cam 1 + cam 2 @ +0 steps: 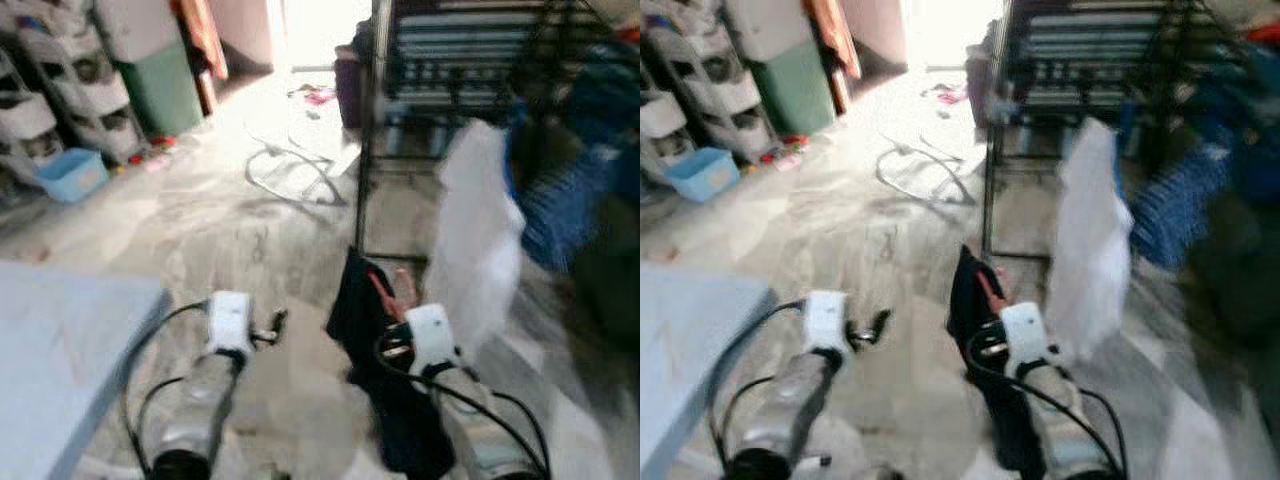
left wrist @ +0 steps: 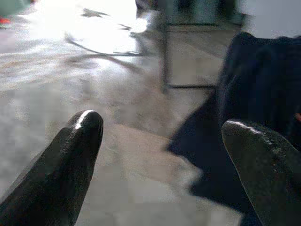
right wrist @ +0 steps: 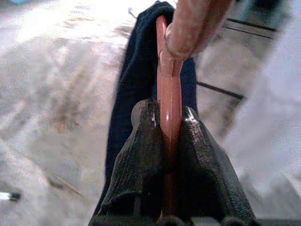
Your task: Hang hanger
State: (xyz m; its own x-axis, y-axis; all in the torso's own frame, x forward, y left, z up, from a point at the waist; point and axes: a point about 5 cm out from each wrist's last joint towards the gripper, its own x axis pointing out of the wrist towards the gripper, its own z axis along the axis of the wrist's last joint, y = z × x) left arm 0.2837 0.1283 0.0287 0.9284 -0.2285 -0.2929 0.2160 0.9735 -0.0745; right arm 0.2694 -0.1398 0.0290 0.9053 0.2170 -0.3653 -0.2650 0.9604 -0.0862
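The right gripper (image 3: 165,141) clamps an orange hanger (image 3: 169,89) between its two fingers (image 3: 136,174), which press on either side of the thin plastic. A dark garment (image 1: 385,340) is draped on the hanger and hangs down below the gripper toward the floor (image 1: 220,230). In the head views the hanger shows as a short orange bar (image 1: 381,295) just above the right wrist, held low in front of the robot, with the garment covering most of it.

The left gripper (image 2: 162,141) is held out at about the same height, to the left of the garment and apart from it. Its fingers (image 2: 70,160) stand wide apart with nothing between them; the garment's edge lies beyond the gap.

Ahead stands a black metal rack (image 1: 365,140), its upright post rising just behind the hanger. A white cloth (image 1: 478,240) hangs from the rack to the right of the hanger, and a blue patterned cloth (image 1: 560,200) hangs further right. The hanger is below the rack's rails and is not hooked on anything.

A pale table corner (image 1: 60,340) sits at the lower left. Against the far left wall stand white drawers (image 1: 70,90) and a blue tub (image 1: 70,172). A frame of thin hoops lies on the floor in the bright area beyond. The head views are blurred.
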